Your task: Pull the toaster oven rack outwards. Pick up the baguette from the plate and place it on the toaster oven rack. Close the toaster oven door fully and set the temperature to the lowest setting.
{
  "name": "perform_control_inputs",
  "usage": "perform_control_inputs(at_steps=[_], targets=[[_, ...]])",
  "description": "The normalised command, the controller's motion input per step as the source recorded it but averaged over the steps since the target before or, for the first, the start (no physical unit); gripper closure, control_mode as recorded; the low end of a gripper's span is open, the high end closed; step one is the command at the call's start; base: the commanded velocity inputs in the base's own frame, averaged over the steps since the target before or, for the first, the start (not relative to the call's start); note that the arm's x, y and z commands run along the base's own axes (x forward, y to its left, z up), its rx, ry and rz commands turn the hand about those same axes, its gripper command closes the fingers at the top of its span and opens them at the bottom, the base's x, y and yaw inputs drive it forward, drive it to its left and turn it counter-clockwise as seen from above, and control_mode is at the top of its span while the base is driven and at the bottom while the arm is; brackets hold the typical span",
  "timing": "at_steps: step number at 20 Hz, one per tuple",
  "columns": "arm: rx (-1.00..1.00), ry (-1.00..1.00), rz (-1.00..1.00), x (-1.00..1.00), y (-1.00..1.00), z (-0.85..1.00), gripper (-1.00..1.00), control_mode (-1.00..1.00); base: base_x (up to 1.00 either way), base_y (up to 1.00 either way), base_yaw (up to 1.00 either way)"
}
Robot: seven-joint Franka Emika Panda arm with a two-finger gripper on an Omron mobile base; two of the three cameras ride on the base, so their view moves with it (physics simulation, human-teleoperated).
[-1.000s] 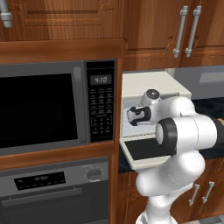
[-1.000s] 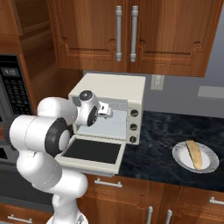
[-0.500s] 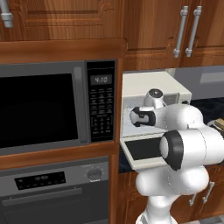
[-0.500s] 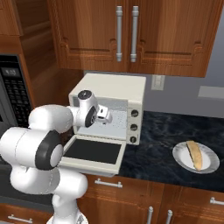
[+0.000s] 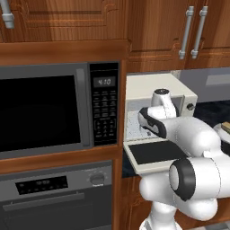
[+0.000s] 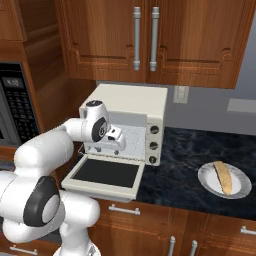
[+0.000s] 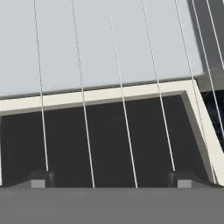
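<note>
The cream toaster oven (image 6: 131,102) stands on the counter with the toaster oven door (image 6: 105,172) folded down flat. In the hand view, thin pale wires of the toaster oven rack (image 7: 122,100) run across the door's dark glass (image 7: 105,144) and the pale cavity floor. My gripper (image 7: 111,180) is open, its fingertips (image 7: 41,179) wide apart with nothing between them. In the right base view the gripper (image 6: 117,142) hangs at the cavity mouth, just above the door. The baguette (image 6: 223,177) lies on the white plate (image 6: 207,180), far to the right.
A dark microwave (image 5: 45,110) with a keypad sits left of the toaster oven, above a built-in oven (image 5: 54,197). Wooden cabinets (image 6: 150,40) hang overhead. Three dark knobs (image 6: 153,145) run down the oven's right front. Dark stone counter (image 6: 180,165) lies between oven and plate.
My hand has sunk a little toward the open door while the elbow swung down and toward the cameras. The jaws stayed open. Baguette and door have not moved.
</note>
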Motion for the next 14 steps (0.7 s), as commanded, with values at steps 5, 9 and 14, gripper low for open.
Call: perform_control_inputs(at_steps=[5,9,14], targets=[[-0.02,0.18,-0.02,-0.61,-0.19,0.08,-1.0,-1.0,0.0,0.0,0.0],[0.07,-0.02,0.0,0.0,0.0,0.54,-1.0,-1.0,0.0,0.0,0.0],[0.07,-0.1,0.0,0.2,0.0,0.01,-1.0,-1.0,0.0,0.0,0.0]])
